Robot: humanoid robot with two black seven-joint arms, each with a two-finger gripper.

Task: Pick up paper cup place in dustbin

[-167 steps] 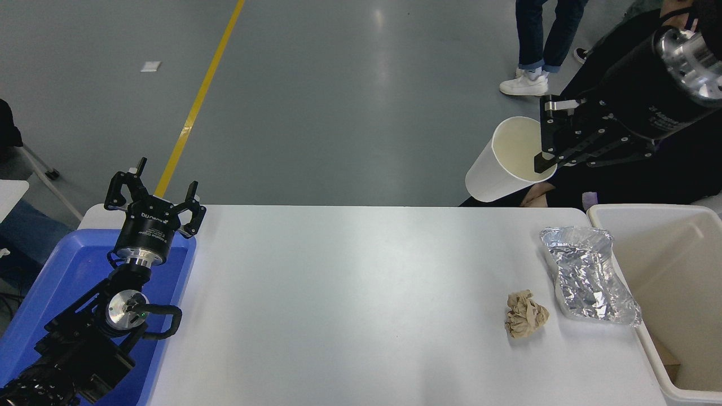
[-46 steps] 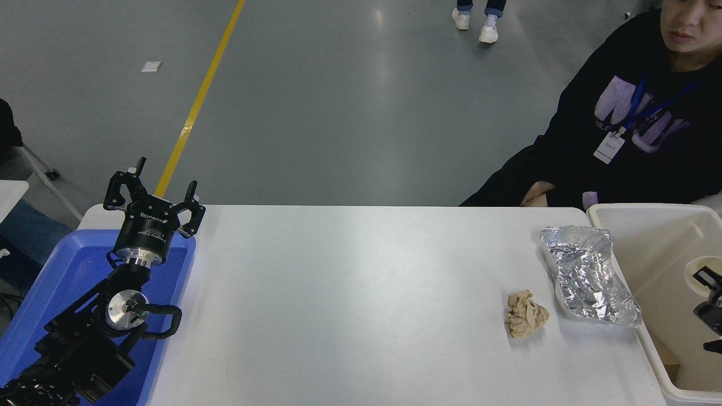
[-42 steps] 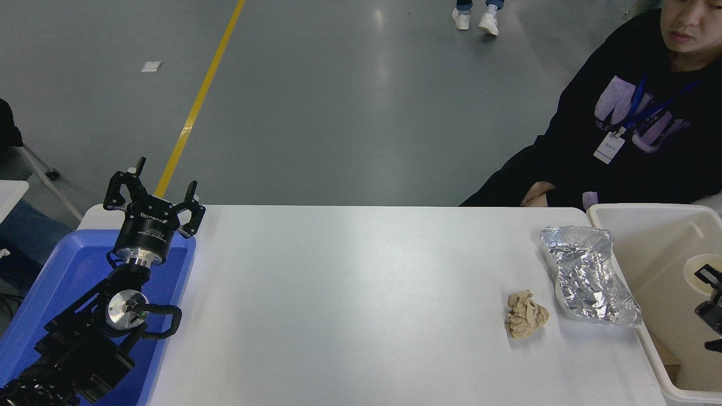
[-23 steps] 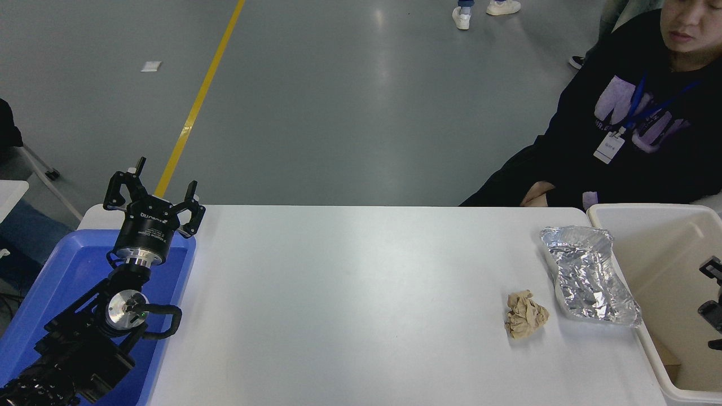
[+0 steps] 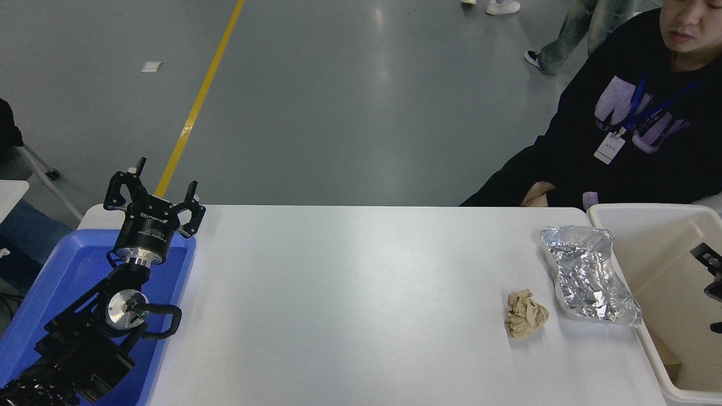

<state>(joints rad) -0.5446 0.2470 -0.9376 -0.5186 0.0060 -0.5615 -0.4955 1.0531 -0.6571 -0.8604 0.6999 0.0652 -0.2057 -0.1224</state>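
Your right gripper (image 5: 712,276) shows only as a few black finger parts at the right edge of the head view, over the inside of the dustbin (image 5: 632,210); so little of it is in frame that you cannot tell whether its jaws are spread or closed, and nothing can be seen held between them. The paper cup is not visible anywhere in the view: not on the table, and not in the part of the dustbin's cream interior that shows. The dustbin sits off the table's right end, its rim just beside the table edge. On the white table (image 5: 361,293), the crinkled foil tray (image 5: 586,276) lies near the dustbin, and the crumpled brown paper ball (image 5: 524,314) rests just beside the tray's near left corner. Your left gripper (image 5: 153,194) is parked at the lower left above the blue tray (image 5: 51,282), its jaws spread wide and empty. A person in a black sweatshirt (image 5: 626,141) sits at the table's far right corner.
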